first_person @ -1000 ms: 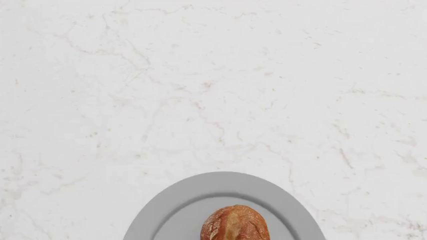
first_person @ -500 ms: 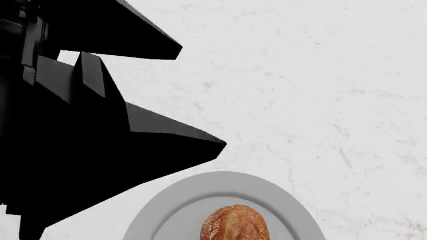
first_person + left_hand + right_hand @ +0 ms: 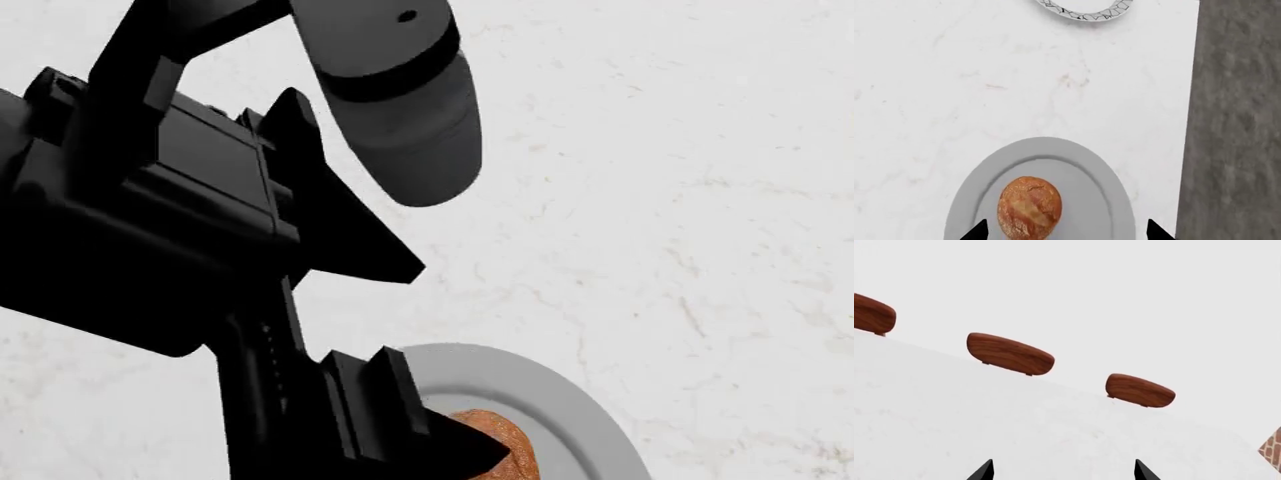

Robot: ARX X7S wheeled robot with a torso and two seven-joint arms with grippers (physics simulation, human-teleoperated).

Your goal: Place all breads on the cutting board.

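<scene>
Currently the left pincer (image 3: 1064,232) hangs over the grey plate (image 3: 1111,200), tips spread wide, one on each side of the bread roll (image 3: 1029,207), touching nothing. The roll sits on the plate, on the white marble table (image 3: 954,90), near its edge. A second, patterned plate (image 3: 1087,10) lies farther off. In the head view the left arm (image 3: 200,260) covers most of the roll (image 3: 501,440). The right pincer (image 3: 1064,472) is also spread apart and empty, facing three wooden chair backs (image 3: 1011,354) beyond the table.
</scene>
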